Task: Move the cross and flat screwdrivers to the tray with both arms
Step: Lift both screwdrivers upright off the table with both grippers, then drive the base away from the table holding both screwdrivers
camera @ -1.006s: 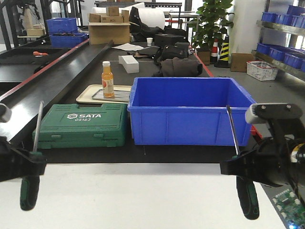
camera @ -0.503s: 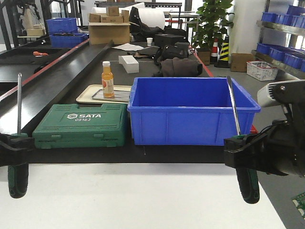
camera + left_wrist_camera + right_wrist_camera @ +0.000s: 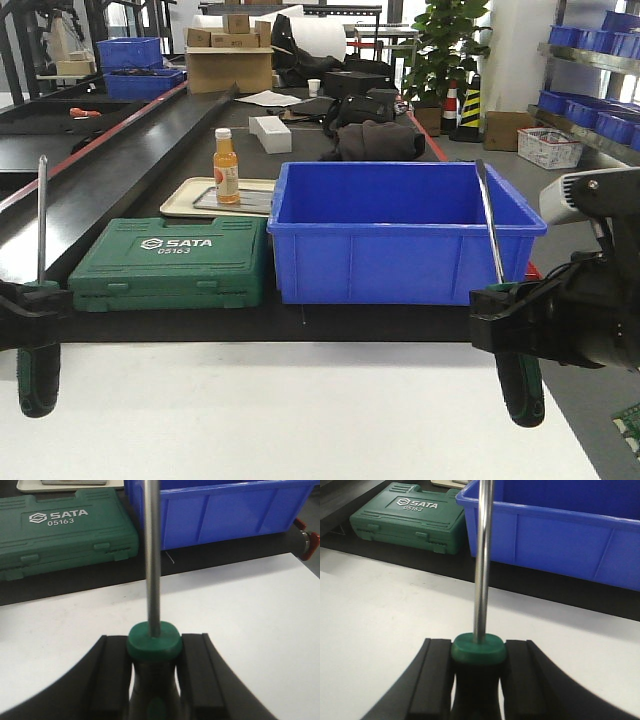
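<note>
My left gripper (image 3: 38, 302) is shut on a green-and-black-handled screwdriver (image 3: 41, 220), held upright above the white table (image 3: 300, 410) at the left edge. In the left wrist view the jaws (image 3: 153, 650) clamp its handle and the steel shaft (image 3: 152, 555) points up. My right gripper (image 3: 515, 315) is shut on a matching screwdriver (image 3: 490, 225), shaft tilted slightly left, in front of the blue bin's right corner. The right wrist view shows the same grip (image 3: 479, 652) on its handle. I cannot tell the tip types. The beige tray (image 3: 185, 205) lies behind the green case.
A blue bin (image 3: 400, 235) stands on the black bench, with a green SATA tool case (image 3: 170, 262) to its left. An orange bottle (image 3: 226, 167) stands on the tray. Boxes, bags and blue crates sit farther back.
Over the last second both grippers rose and turned their screwdrivers more upright. The left one moved left. Nothing has visibly moved in the last half second.
</note>
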### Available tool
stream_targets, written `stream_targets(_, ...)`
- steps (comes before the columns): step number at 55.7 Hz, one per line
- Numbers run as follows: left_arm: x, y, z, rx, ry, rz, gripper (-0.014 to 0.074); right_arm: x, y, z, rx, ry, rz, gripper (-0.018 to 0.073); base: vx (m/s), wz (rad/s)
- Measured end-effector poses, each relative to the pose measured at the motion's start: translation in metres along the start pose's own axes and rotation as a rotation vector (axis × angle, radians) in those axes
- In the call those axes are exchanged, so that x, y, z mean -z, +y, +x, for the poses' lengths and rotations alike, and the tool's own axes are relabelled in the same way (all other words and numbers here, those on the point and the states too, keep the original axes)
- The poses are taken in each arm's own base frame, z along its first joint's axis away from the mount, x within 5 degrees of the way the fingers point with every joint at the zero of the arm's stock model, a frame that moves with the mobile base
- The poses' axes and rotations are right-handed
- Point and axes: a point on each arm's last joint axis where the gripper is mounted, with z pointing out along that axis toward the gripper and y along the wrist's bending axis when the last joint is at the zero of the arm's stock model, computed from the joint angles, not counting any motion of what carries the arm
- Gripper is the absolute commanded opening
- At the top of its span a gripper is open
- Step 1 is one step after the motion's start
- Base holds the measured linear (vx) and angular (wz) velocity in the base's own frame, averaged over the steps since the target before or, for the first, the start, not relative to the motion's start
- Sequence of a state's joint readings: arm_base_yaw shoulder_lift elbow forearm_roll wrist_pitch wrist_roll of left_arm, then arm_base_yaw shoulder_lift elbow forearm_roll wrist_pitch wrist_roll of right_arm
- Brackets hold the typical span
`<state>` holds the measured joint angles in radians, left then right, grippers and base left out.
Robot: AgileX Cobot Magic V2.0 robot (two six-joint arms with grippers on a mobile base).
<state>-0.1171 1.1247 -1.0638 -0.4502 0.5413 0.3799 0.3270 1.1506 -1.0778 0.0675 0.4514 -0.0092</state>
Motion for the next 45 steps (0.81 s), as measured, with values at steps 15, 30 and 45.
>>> stream_targets(15, 0.0, 0.0, 0.0, 0.0, 0.0, 0.0, 0.0, 0.0, 0.0, 0.0, 0.001, 0.0, 0.0, -0.0008, -0.01, -0.01)
stream_targets(30, 0.0, 0.0, 0.0, 0.0, 0.0, 0.0, 0.0, 0.0, 0.0, 0.0, 0.001, 0.0, 0.0, -0.0008, -0.06, -0.01)
stream_targets(45, 0.0, 0.0, 0.0, -0.001, 0.0, 0.0, 0.0, -0.0005, -0.0001, 0.0004, 0.001, 0.002, 0.001, -0.0008, -0.15, -0.06)
